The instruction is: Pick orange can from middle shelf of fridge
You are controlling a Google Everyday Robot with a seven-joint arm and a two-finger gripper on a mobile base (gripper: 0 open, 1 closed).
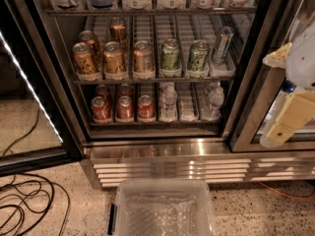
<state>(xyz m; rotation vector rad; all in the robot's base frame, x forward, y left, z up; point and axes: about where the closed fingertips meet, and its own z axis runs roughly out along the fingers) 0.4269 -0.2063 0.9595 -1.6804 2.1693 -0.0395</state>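
The white arm [304, 58] I was operating showed at the 3 o'clock edge of my view. Its gripper [289, 98] hung in mid-air, one pale yellow section pointing toward 9 o'clock, a longer one slanting toward 7 o'clock.

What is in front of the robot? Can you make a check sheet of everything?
Surface: middle shelf of the fridge, a wire rack with ribbed lanes.
Job's things: five orange cans, upright in its left lanes.
Clutter: two green cans and a leaning silver can; red cans and bottles below; clear bin on the floor.
Grippers: gripper at right, outside the fridge, fingers apart, holding nothing.
Cables: black cables on the floor at left; orange cable at right.
Surroundings: left door open.
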